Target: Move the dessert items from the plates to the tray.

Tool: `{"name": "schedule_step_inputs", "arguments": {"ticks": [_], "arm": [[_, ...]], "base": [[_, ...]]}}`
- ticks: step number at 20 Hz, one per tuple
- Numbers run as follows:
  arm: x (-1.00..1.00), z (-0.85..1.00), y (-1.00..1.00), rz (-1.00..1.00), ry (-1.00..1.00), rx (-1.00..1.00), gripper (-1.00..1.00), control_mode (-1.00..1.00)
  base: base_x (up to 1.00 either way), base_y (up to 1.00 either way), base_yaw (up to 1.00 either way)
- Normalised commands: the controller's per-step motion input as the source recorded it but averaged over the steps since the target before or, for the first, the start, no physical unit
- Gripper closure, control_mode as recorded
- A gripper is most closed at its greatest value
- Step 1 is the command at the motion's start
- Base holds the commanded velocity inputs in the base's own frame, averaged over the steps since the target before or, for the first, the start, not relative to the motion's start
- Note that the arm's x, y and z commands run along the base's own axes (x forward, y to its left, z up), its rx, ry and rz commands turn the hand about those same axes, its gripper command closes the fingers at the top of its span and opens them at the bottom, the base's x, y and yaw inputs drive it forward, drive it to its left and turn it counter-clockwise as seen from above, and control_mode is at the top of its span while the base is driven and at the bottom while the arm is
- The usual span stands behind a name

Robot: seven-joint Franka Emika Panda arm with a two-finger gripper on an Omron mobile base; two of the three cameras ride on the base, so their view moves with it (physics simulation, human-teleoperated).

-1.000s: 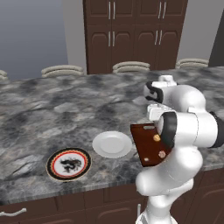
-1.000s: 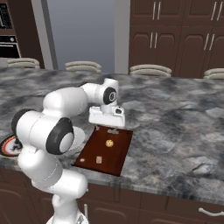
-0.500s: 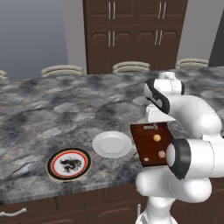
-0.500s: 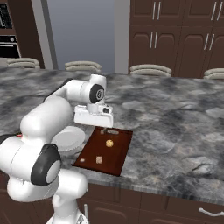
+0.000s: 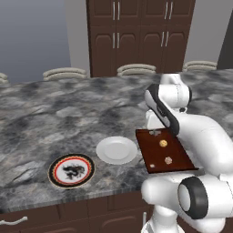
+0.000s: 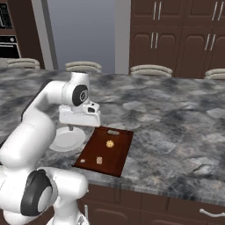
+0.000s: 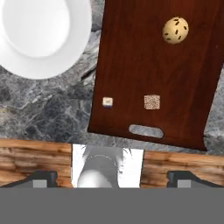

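Pincer [image 7: 112, 177]: jaws wide apart, holding nothing, above the near end of the tray.
Tray [image 7: 131, 57]: flat on the grey marble bench [image 5: 54, 113], handle slot at one end.
Golden cookie [image 7: 175, 30]: on tray.
Paler brown piece [image 7: 152, 102]: on tray, near slot.
White plate [image 5: 116, 149]: just beside tray.
Patterned plate [image 5: 72, 170]: left of white plate.

cookie [image 7: 175, 30], brownish piece [image 7: 152, 102] on tray [image 7: 131, 65]
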Motion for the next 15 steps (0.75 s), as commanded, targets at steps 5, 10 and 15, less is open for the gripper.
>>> {"name": "schedule_step_inputs", "arguments": {"ticks": [5,10,15], "arm": [[-0.35,0.15,0.02,0.00,-0.20,0.00,-1.00,-1.00],[-0.29,0.08,0.01,0.00,-0.17,0.00,-1.00,-1.00],[-0.18,0.10,0.02,0.00,-0.15,0.00,-1.00,-1.00]], "base": [[0.00,0.00,0.00],[0.00,0.00,0.00],[0.00,0.00,0.00]]}}
